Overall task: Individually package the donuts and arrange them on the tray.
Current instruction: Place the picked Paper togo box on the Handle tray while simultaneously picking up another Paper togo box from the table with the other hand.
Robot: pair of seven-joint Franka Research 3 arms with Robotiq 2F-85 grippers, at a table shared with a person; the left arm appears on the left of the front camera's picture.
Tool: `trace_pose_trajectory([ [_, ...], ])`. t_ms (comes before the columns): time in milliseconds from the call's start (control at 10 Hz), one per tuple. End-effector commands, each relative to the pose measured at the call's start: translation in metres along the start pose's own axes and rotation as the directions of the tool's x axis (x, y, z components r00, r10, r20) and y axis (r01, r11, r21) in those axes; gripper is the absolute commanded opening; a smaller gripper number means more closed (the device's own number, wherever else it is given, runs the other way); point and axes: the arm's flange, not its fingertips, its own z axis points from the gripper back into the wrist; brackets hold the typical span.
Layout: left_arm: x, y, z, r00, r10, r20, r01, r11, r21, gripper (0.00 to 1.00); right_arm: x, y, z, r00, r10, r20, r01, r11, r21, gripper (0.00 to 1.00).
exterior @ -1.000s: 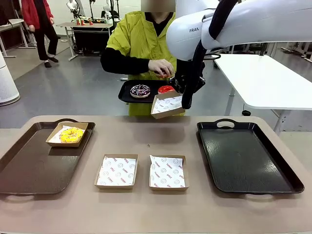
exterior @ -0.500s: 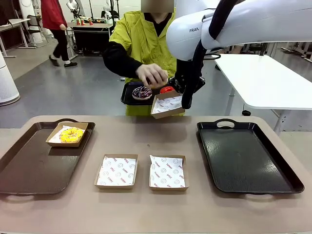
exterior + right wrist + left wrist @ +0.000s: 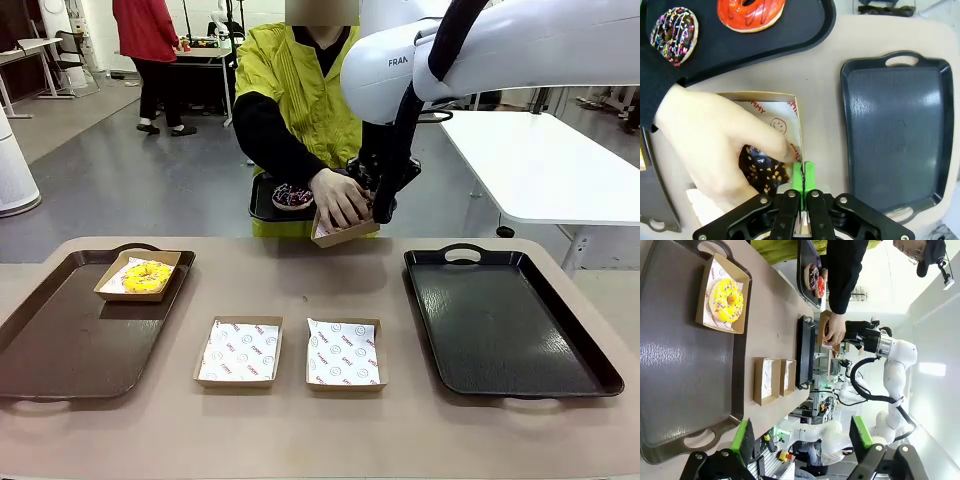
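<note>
Right claw (image 3: 802, 175) is clenched on the wall of a shallow brown cardboard box (image 3: 776, 114), held up at the desk's (image 3: 300, 290) far edge. A person's hand (image 3: 715, 145) sets the dark chocolate ring donut (image 3: 762, 172) inside, just left of the pinch. The black tray (image 3: 510, 320) lies near-right. Left claw (image 3: 801, 439) hangs released.

A grey floor (image 3: 150, 190) stretches behind, with a white table (image 3: 540, 160) at the right.

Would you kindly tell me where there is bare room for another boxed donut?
The black rectangular tray right of the two paper-lined cardboard boxes is bare. The brown tray has room nearer than the boxed yellow-iced donut. The table's middle has bare room around the two boxes.
</note>
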Motion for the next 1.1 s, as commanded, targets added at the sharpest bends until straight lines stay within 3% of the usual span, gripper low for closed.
trace_pose_trajectory([
  [0, -0.003, -0.002, 0.002, 1.0, -0.001, -0.005, 0.001, 1.0, 0.005, 1.0, -0.002, -0.003, 0.001, 1.0, 0.001, 0.001, -0.001, 1.0, -0.003, 0.0],
  [800, 0.0, 0.0, 0.0, 1.0, 0.0, 0.0, 0.0, 1.0, 0.0, 1.0, 0.0, 0.0, 0.0, 1.0, 0.0, 0.0, 0.0, 1.0, 0.0, 0.01],
  [1000, -0.008, -0.035, -0.018, 0.999, -0.019, -0.048, 0.024, 0.992, 0.122, 1.0, -0.014, -0.053, 0.023, 1.0, 0.025, -0.006, -0.025, 0.998, 0.05, 0.01],
])
